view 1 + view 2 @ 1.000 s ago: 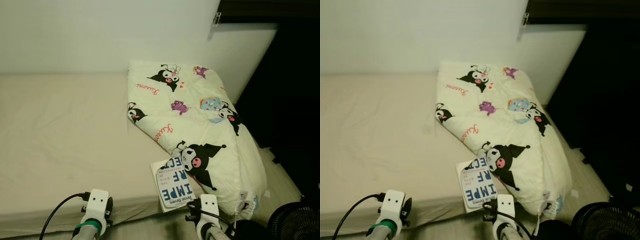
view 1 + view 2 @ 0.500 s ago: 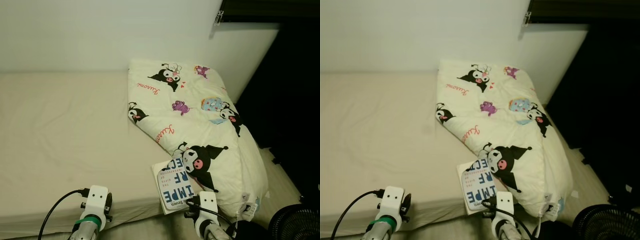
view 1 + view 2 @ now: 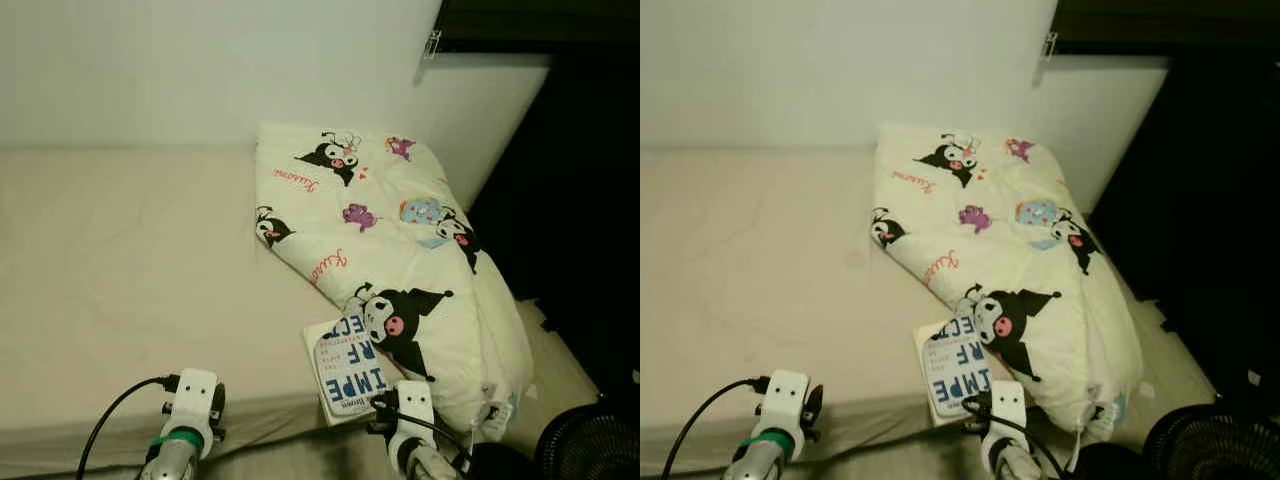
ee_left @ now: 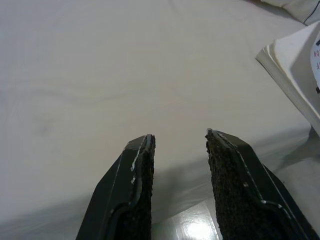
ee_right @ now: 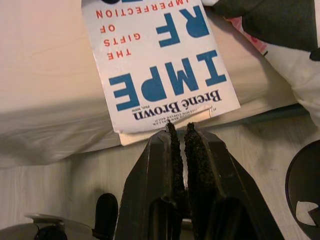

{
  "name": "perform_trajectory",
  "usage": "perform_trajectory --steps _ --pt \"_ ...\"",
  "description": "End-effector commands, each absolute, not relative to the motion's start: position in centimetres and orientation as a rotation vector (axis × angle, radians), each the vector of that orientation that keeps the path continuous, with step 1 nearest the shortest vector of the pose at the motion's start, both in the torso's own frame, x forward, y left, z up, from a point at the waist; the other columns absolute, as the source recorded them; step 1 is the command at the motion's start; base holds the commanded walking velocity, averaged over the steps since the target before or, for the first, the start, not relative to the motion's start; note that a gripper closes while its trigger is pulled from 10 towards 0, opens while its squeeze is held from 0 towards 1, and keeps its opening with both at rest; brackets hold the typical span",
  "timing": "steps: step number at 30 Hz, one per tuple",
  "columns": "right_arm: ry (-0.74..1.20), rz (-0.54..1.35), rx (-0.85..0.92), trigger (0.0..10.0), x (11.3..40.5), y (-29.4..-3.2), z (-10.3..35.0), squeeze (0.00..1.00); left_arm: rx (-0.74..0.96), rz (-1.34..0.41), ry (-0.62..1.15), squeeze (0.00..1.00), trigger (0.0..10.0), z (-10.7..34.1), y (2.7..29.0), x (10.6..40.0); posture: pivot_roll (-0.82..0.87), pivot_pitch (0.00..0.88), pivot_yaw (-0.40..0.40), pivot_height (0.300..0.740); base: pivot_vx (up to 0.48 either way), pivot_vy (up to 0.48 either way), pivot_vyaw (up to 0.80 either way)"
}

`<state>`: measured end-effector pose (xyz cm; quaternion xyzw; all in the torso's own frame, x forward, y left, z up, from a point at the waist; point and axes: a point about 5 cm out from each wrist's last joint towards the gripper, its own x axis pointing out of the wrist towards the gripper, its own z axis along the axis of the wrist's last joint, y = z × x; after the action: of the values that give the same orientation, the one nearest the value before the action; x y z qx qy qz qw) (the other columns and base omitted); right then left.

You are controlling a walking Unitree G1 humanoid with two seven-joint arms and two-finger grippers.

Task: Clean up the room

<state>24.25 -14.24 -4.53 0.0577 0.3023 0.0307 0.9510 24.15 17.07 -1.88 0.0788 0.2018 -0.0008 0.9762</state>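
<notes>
Right end effector (image 5: 180,131): right wrist view. Fingers pressed together, nothing between them, tips just short of the near edge of the book (image 5: 155,60) by Brené Brown. The book lies cover up on the bed (image 5: 45,75), its corner overhanging the mattress edge. To lift it well, the fingers would likely need to part first, then close over that overhanging edge, one above the cover and one beneath.

Left end effector (image 4: 178,150): left wrist view. Fingers apart, holding nothing, aimed at bare sheet; the book's page edge (image 4: 295,75) lies off to one side.

Head views: both arms low at the bed's near edge, right wrist (image 3: 414,408) just below the book (image 3: 348,368), left wrist (image 3: 192,400) well apart from it. A cartoon-print folded quilt (image 3: 400,250) partly covers the book's far end. A fan (image 3: 590,445) stands on the floor nearby.
</notes>
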Motion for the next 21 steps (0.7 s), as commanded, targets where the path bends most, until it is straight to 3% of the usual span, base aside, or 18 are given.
perform_trajectory --steps 1,21 --pt "0.623 0.053 0.128 10.0 23.87 -14.37 -4.79 0.00 0.159 -0.002 0.432 0.00 10.0 -2.38 17.03 23.56 0.06 0.015 0.005 0.666 0.000 0.000 0.00" --pt "0.611 0.076 0.136 10.0 24.07 -14.20 -4.61 0.00 0.159 -0.001 0.436 0.00 10.0 -2.58 16.91 23.17 0.06 0.009 -0.012 0.652 0.000 0.000 0.00"
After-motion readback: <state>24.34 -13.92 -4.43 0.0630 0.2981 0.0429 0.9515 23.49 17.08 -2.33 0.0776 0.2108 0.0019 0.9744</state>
